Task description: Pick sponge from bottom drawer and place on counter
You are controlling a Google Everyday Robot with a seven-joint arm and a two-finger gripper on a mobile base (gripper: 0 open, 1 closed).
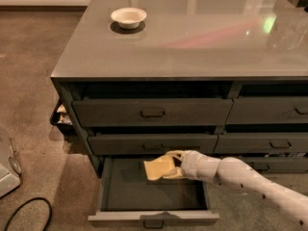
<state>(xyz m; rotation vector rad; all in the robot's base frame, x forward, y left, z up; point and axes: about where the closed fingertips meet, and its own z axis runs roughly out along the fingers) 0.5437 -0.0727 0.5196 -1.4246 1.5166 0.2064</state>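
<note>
Clamping the sponge (158, 169), the tool (172, 165) hung over the open bottom drawer (153, 218) near its back, pad apparently clear of the floor, presumably ready to carry up to the surface (192, 47).

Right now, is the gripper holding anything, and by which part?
Yes. The gripper holds the sponge by its right end, fingers closed on it, at the open bottom drawer.
</note>
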